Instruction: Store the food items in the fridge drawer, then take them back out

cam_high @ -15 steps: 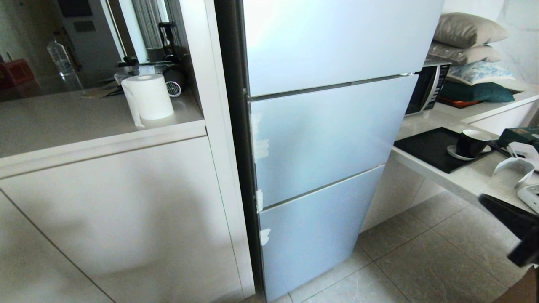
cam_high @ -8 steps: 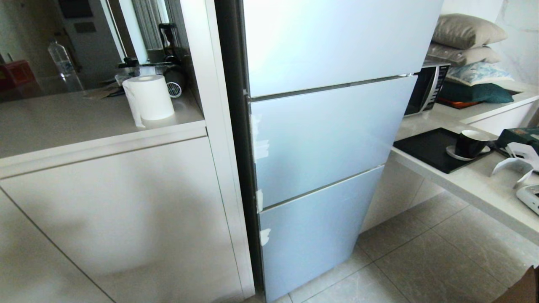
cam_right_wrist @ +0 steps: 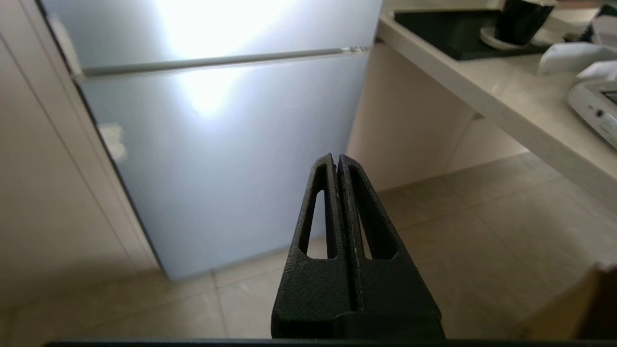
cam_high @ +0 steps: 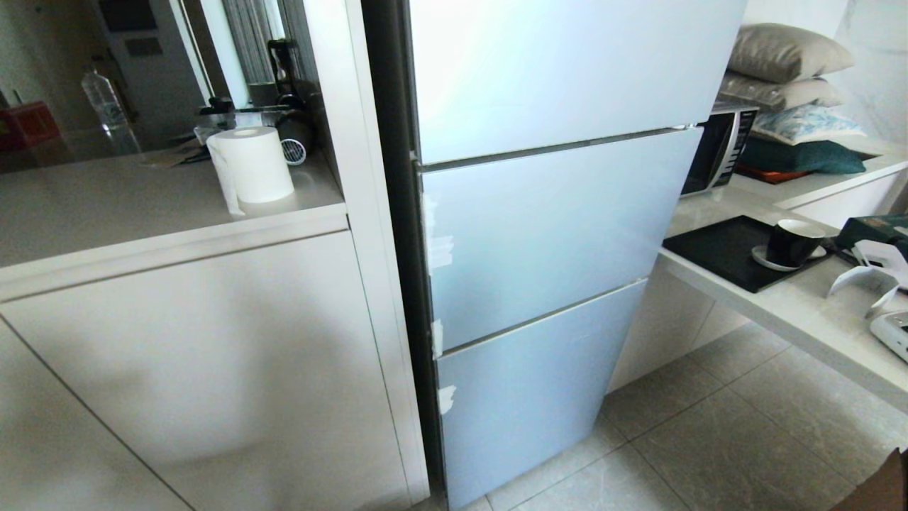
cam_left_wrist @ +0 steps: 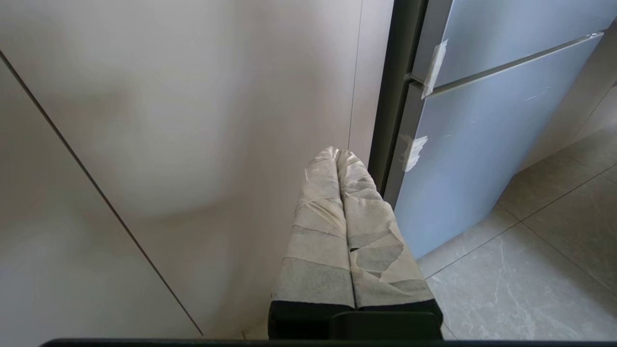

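Left end effector (cam_left_wrist: 337, 156) tape-wrapped, seemingly; right end effector (cam_right_wrist: 336, 161) black, slotted.

The fridge drawer is hidden: the fridge (cam_high: 553, 234) stands closed, its three pale blue frosted doors, upper (cam_high: 567, 71), middle (cam_high: 546, 241) and lower (cam_high: 525, 397), all shut flush one above another, so the drawer's state and which door covers it cannot be told. The food items, one red and one orange, show in no view; whether they lie inside the fridge cannot be told either
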You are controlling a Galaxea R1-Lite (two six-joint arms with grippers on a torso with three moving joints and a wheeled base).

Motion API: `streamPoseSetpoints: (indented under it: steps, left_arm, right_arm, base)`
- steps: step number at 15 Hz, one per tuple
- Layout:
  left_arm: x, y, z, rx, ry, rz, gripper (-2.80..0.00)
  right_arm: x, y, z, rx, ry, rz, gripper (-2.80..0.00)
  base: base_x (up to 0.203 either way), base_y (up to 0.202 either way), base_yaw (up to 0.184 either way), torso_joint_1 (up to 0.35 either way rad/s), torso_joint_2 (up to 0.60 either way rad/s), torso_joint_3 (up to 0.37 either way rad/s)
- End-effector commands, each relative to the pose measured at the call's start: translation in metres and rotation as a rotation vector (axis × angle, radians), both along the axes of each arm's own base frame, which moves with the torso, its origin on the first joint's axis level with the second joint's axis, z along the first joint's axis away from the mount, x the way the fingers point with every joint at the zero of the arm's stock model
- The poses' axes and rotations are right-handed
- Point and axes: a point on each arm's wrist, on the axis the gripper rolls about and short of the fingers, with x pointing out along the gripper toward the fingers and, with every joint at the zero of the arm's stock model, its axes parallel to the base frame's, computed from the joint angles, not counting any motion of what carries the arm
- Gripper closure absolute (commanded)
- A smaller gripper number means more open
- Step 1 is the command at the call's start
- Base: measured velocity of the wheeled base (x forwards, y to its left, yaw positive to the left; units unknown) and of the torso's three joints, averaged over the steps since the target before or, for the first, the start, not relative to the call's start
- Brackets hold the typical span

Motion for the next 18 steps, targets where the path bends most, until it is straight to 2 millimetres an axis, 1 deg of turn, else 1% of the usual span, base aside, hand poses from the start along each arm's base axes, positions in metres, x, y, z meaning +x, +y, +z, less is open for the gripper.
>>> streamPoseSetpoints:
  steps: [1, 15, 18]
  left_arm:
    - [0.0000, 0.0000, 0.0000, 0.001, 0.000, 0.001, 0.00]
    - [0.0000, 0.0000, 0.0000, 0.001, 0.000, 0.001, 0.00]
    - [0.0000, 0.0000, 0.0000, 0.000, 0.000, 0.001, 0.00]
  right_arm:
    - [0.0002, 0.0000, -0.0025, -0.008, 0.016, 0.000, 0.00]
    - [0.0001, 0.0000, -0.0021, -0.011, 0.015, -0.001, 0.00]
    - [0.0001, -0.0001, -0.0019, 0.035, 0.014, -0.003, 0.00]
  base:
    - [0.000, 0.000, 0.000, 0.000, 0.00, 0.000]
    - [0.000, 0.000, 0.000, 0.000, 0.00, 0.000]
    - [0.000, 0.000, 0.000, 0.000, 0.00, 0.000]
